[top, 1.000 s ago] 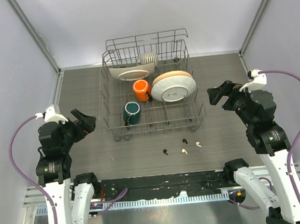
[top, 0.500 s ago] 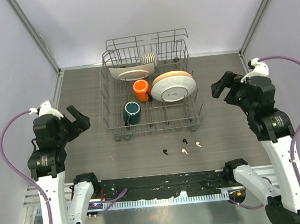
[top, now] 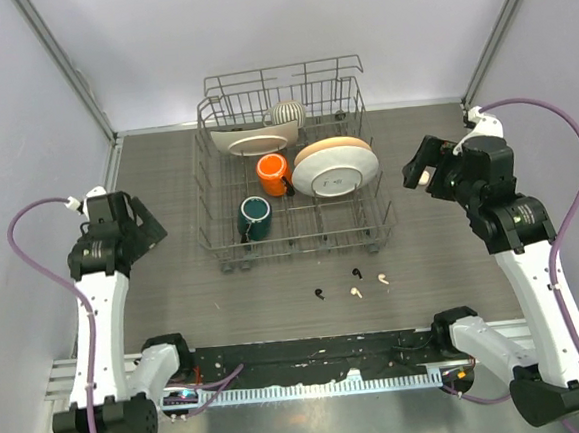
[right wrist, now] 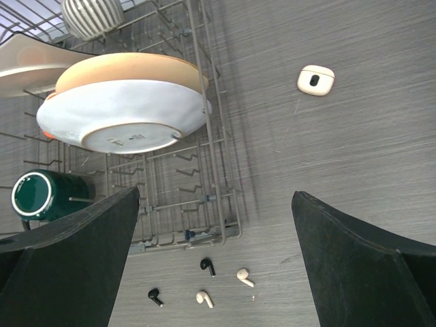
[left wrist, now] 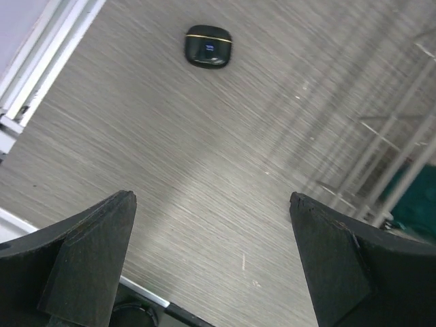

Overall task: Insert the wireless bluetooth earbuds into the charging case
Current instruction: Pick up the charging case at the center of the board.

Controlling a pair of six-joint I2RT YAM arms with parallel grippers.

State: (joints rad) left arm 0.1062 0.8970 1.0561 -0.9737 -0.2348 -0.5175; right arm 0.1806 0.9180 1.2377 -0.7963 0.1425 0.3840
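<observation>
Four earbuds, loose on the table (top: 175, 286) in a small cluster just in front of the dish rack (top: 301, 231), between the two arms: two black earbuds (top: 320, 294) and two cream earbuds (top: 355, 293).

Cases, two. The black case (left wrist: 208, 46) lies flat near the table's left edge, seen under the left hand (left wrist: 211, 199). The cream case (right wrist: 315, 80) lies right of the rack, under the right hand (right wrist: 216, 196). Both sit well apart from the earbuds. The black case's lid is shut; whether the cream case's lid is open cannot be told.

Hands: both spread wide and empty, raised above the table.

Attitude of the earbuds: all lie on their sides, long axis (the stem) flat along the table, each slanted at its own angle. Exact heading is too small to read.

Handling note, as judgement: the step is the first approach.
- Descend on one earbud at a time.
- Pinch across the bud head so the stem stays free.
- Match colour to case.
- Turn the stem downward before seating.
- A closed lid would need opening first.
</observation>
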